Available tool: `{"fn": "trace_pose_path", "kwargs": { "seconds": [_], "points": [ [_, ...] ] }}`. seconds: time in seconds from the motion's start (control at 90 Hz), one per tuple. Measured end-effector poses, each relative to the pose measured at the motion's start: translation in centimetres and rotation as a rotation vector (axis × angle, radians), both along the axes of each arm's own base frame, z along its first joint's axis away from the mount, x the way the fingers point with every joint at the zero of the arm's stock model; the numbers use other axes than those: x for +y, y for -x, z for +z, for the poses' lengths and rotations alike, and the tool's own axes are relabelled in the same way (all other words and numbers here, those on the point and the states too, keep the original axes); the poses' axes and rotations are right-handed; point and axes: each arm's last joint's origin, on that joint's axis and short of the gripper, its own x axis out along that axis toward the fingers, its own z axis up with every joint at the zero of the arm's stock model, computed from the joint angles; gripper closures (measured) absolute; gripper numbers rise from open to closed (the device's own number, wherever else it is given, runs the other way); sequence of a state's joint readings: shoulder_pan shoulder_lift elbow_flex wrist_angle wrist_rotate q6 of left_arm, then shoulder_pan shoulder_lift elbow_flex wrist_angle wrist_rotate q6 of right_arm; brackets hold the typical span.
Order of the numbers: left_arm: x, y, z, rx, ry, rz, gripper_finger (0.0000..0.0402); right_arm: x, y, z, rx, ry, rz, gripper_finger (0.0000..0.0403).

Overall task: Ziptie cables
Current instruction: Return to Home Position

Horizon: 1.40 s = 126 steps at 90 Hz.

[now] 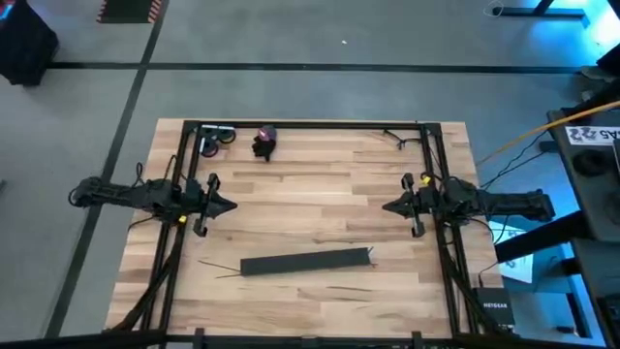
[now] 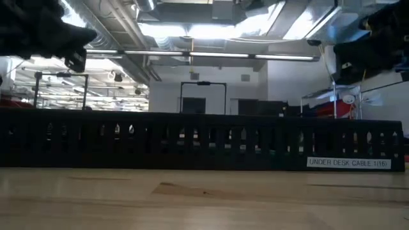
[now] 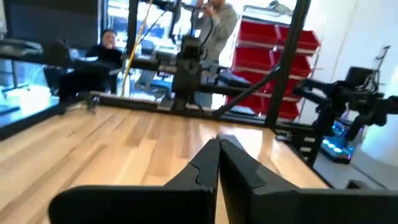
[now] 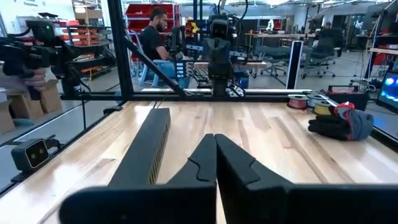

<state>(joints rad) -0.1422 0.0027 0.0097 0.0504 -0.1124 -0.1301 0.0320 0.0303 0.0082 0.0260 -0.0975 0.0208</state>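
Thin curved strands (image 1: 392,137) lie flat on the wood at the table's far right corner; they look like the cables, though their colours do not show. My left gripper (image 1: 231,206) hovers shut over the table's left half, pointing toward the right edge; the left wrist view shows its fingertips (image 3: 219,147) together. My right gripper (image 1: 387,206) hovers shut over the right half, facing it, fingertips (image 4: 216,140) together. Both are far from the strands and hold nothing.
A long flat black bar (image 1: 306,262) lies toward the near edge and fills the low view (image 2: 204,140). Thin dark strips (image 1: 219,267) lie beside it. A dark clump with reddish parts (image 1: 263,143) and tape rolls (image 1: 217,138) sit at the far left. People work beyond the table.
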Motion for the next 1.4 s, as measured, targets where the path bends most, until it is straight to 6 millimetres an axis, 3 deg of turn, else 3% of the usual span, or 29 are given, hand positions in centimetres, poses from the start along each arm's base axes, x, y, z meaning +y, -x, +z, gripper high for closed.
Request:
{"fn": "trace_pose_path", "kwargs": {
  "seconds": [1.4],
  "points": [
    [-0.01, -0.03, -0.27, 0.026, -0.037, -0.002, 0.0396, 0.00, 0.00, -0.01, 0.000, 0.000, 0.000, 0.0403]
  ]
}}
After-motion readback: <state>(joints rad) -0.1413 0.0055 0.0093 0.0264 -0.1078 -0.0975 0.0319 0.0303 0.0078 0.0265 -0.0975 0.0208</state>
